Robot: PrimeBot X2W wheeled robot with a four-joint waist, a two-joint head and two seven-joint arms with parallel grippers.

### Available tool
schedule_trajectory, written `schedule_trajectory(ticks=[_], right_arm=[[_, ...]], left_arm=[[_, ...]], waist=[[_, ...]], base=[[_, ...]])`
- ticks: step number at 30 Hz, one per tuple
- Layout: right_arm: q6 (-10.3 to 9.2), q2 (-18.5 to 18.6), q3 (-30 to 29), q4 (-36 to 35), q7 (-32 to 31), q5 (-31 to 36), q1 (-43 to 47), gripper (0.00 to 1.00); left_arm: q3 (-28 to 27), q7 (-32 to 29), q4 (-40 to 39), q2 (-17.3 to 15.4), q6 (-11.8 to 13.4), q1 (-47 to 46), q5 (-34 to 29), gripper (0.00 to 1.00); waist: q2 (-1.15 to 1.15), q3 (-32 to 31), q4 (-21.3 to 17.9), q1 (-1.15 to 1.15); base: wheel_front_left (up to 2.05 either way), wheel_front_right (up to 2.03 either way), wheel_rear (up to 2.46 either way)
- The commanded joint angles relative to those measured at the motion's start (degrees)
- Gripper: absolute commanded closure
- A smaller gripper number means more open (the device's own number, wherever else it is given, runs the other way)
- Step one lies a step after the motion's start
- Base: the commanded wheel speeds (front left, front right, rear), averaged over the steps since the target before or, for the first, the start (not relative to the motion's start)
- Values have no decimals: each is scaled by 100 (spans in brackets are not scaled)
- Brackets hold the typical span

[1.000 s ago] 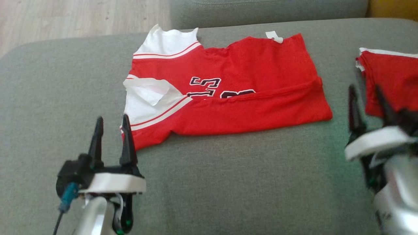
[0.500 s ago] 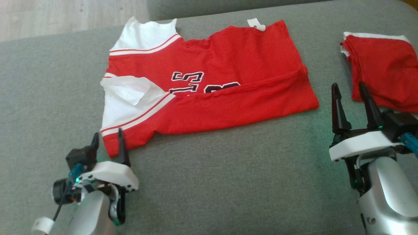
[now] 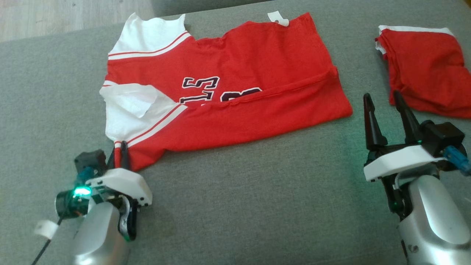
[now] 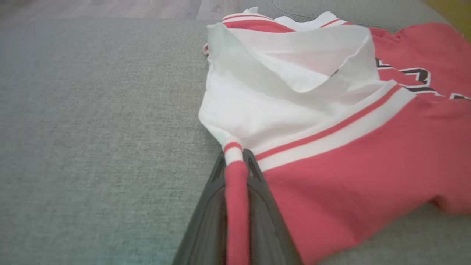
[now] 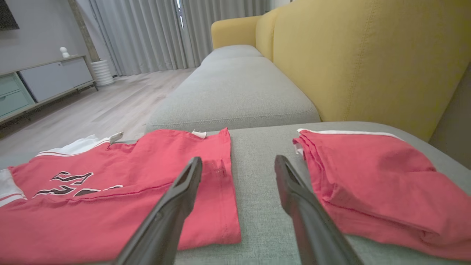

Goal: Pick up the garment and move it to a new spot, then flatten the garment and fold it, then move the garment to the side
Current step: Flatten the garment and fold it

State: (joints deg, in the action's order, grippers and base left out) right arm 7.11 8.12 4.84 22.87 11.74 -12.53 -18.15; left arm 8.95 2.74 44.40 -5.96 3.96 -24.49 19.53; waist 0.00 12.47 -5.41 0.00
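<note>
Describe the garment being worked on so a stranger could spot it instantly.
On the wide grey sofa cushion, two red garments lie apart. The one meant is the jersey spread out in the middle, one corner pinched in the left jaws. Unlike the plain folded bundle to its right, it has white striped sleeves and black lettering.

Mid-frame I see black, white-edged chars [image 3: 200, 88] on the red garment [image 3: 257, 55], partly under a fold; can't read them w/ certainty. White tag [image 3: 278, 17] at top edge: too small to read.
</note>
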Motion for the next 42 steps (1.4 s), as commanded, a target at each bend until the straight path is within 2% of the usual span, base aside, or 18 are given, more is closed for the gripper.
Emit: schedule_trajectory(ticks=[1,7,10,18,27,28,29,30,39,42], right_arm=[[37,-24,45,-100,-57,27,-151,0],[37,-163,-224,311,-568,197,-290,0],[37,-252,-343,614,-872,304,-451,0],[37,-444,-598,1511,-1363,478,-951,0],[37,-512,-944,2644,-1559,889,-1474,0],[37,-515,-919,2735,-1557,905,-1507,4],[37,-518,-885,2805,-1534,923,-1538,67],[37,-519,-846,2853,-1486,937,-1561,100],[37,-460,-839,2724,-794,1127,-1389,100],[37,-411,-839,2568,-748,1061,-1182,100]], left_arm=[[-144,94,-13,-117,20,25,27,100],[-72,893,-600,-171,-117,-101,-78,100],[8,1096,-986,-200,-194,-160,-192,100],[257,1160,-1409,-212,-265,-163,-393,100],[421,1157,-1509,-176,-293,-170,-419,100],[429,1159,-1512,-180,-292,-166,-419,100],[431,1161,-1509,-187,-288,-161,-417,100],[431,1161,-1498,-195,-280,-154,-413,100],[374,1155,-1325,-373,-247,129,-316,100],[343,1148,-1325,-440,-234,307,-271,100]], waist=[[0,-14,37,0],[0,-33,214,0],[0,-15,316,0],[0,85,519,0],[0,181,693,0],[0,184,705,0],[0,185,709,0],[0,183,711,0],[0,-163,502,0],[0,-337,422,0]], base=[[0,0,0],[0,0,0],[0,0,0],[0,0,0],[0,0,0],[0,0,0],[0,0,0],[0,0,0],[0,0,0],[0,0,0]])
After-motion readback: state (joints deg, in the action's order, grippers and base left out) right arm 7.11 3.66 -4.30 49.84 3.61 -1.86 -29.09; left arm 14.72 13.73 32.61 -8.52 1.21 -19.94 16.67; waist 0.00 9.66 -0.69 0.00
